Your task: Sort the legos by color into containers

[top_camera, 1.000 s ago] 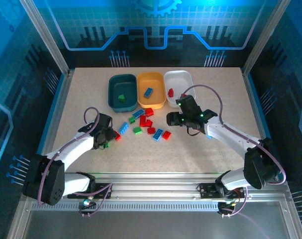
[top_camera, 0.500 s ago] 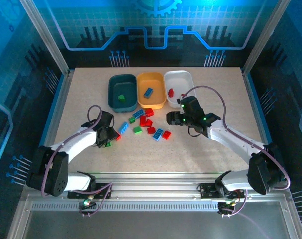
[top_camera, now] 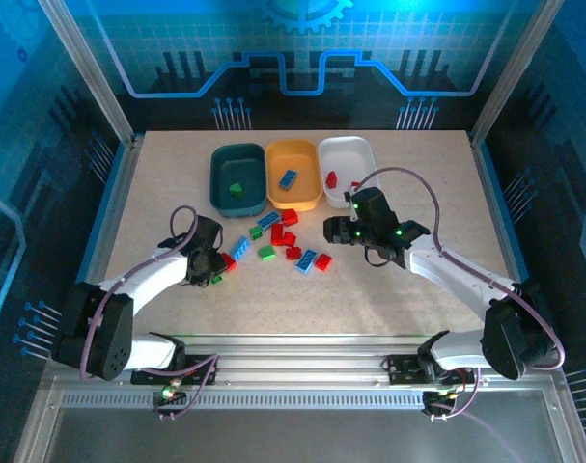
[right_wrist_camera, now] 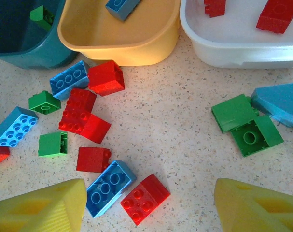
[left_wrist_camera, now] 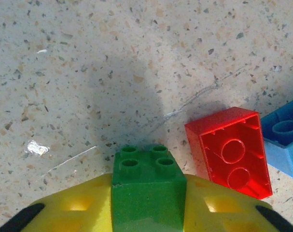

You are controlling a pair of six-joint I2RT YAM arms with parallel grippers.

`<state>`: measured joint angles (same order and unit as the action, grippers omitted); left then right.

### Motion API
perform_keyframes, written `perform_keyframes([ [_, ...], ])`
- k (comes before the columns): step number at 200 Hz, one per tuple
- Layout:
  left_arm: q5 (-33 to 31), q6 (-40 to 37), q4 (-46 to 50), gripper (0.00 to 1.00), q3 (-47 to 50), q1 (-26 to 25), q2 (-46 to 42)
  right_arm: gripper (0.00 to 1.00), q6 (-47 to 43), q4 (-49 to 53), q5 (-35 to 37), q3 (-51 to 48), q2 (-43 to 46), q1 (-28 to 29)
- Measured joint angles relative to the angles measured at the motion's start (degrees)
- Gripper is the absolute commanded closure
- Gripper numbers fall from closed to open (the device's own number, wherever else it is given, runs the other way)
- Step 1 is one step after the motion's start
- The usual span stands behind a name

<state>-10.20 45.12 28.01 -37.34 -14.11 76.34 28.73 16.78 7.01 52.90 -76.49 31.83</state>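
Left gripper (top_camera: 209, 268): we see its yellow fingers (left_wrist_camera: 64, 208) pressed against both sides of a green brick (left_wrist_camera: 146, 183), so we read it as clamped on that brick, low over the tabletop (top_camera: 157, 174) towards its left edge.
Green brick: studs sideways, seemingly not yet lifted off the tabletop.
Neighbours: a red brick (left_wrist_camera: 229, 150) lies upside down just beside the green one, and a blue brick (left_wrist_camera: 286, 145) touches its far side.
Right gripper (top_camera: 331, 231): fingers spread wide with nothing between them, above the loose bricks (right_wrist_camera: 83, 116) mid-table.
Containers: three side by side at the middle of the far edge. The dark teal tray (top_camera: 218, 164) holds a green brick, the orange-yellow tray (top_camera: 307, 164) a blue one, the white tray (top_camera: 355, 154) red ones.
Step, as we judge it: carry the green brick to the dark teal tray.
Risk, slip: the brick seems held only by the finger ends. A quick lift or swing could twist it loose.
Risk, nudge: the right-hand finger sits near the red brick. A sideways pull could push it and the blue one along.
Risk, wrong tray: the trays touch, so a release near the shared rim could drop green into orange-yellow.
Risk, arms: if we send both towards the trays together, they could crowd each other.
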Motion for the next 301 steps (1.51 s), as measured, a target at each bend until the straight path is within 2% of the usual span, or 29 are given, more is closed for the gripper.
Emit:
perform_keyframes([
  [38,-0.1,0.0,2.2,0.79,-0.1,-1.6,-2.1,0.29,0.0,-0.3,0.0,-0.1,0.0,0.0],
  [68,-0.7,-0.3,7.6,0.78,-4.2,-4.4,-8.1,0.29,0.0,-0.7,0.0,-0.4,0.0,0.0],
  [97,-2.3,-2.4,9.8,0.78,-13.9,-4.8,-9.8,0.29,0.0,-1.2,0.0,-0.6,0.0,0.0],
  [131,-3.3,-6.6,9.0,0.79,-30.4,-3.1,2.2,0.29,0.0,-1.9,0.7,-1.6,0.6,0.0],
  [161,-2.3,-10.1,6.0,0.87,-44.9,-1.4,20.3,0.29,0.0,-3.1,1.6,-3.1,1.2,0.0],
  [173,-1.7,-11.0,6.0,0.87,-50.8,-1.1,27.7,0.29,0.0,-3.1,1.7,-3.5,1.2,0.0],
  [202,-1.2,-12.3,6.5,0.76,-60.4,-1.0,40.1,0.29,0.0,-3.4,2.0,-4.0,1.5,0.0],
  [207,-1.1,-12.3,6.9,0.71,-61.2,-0.9,41.1,0.29,0.0,-3.4,2.0,-4.0,1.6,0.0],
  [213,-1.0,-12.5,7.2,0.64,-62.1,-0.9,42.1,0.29,0.0,-3.5,2.0,-4.1,1.8,0.0],
  [226,-0.8,-12.7,8.0,0.4,-63.4,-0.9,43.1,0.29,0.0,-3.5,2.0,-4.2,2.1,0.0],
  [247,0.3,-14.1,7.7,0.14,-64.3,-0.8,42.8,0.29,0.0,-3.6,2.0,-4.2,2.4,0.0],
  [273,1.7,-15.3,5.4,0.1,-59.9,-0.8,38.2,0.29,0.0,-3.6,2.0,-4.2,2.6,0.0],
  [301,2.1,-15.6,3.6,0.1,-48.6,-0.9,26.1,0.29,0.0,-3.8,2.0,-4.4,2.9,0.0],
])
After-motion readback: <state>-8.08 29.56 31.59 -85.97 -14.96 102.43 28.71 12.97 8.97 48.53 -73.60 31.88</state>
